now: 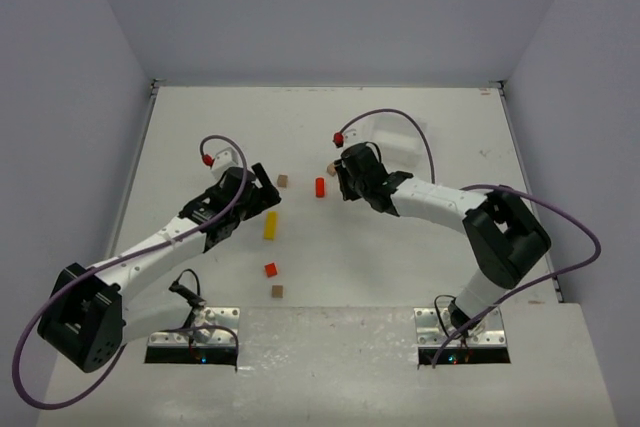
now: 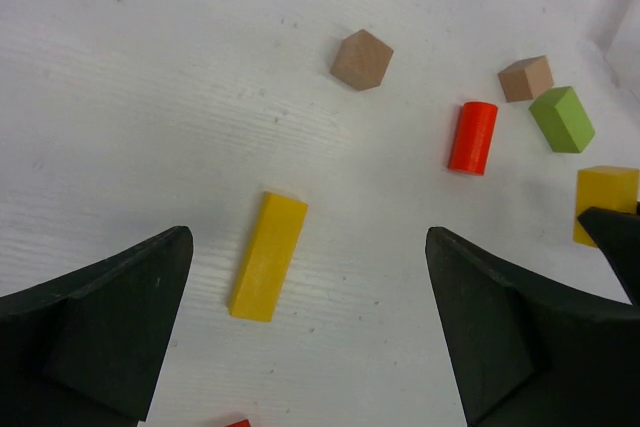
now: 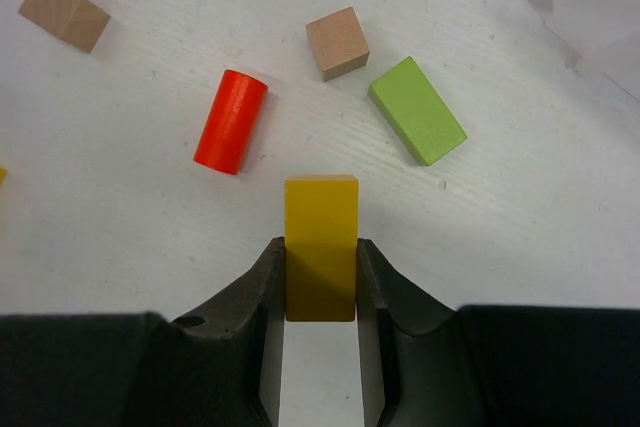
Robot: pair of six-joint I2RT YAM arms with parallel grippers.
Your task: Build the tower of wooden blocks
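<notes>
Wood block tower pieces (image 1: 320, 187) lie loose mid bench (image 1: 200, 127); right gripper (image 3: 320, 249) clamps a short yellow block (image 3: 320, 217), left gripper (image 2: 308, 239) hangs released over a long yellow block (image 2: 268, 255).

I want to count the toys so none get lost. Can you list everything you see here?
long yellow block: one, yellow, flat on the table by the left pincer.
short yellow block: one, yellow, between the right pincer's fingers.
green block: one, green, just beyond the short yellow block.
red cylinder: one, red, lying mid-table.
red cube: one, red, nearer the arm bases.
brown blocks: three, plain wood, two far, one near.
clear tray: one, see-through, far right.
table: one, white, under everything.
left pincer: one, black, open.
right pincer: one, black, closed on the short yellow block.
</notes>
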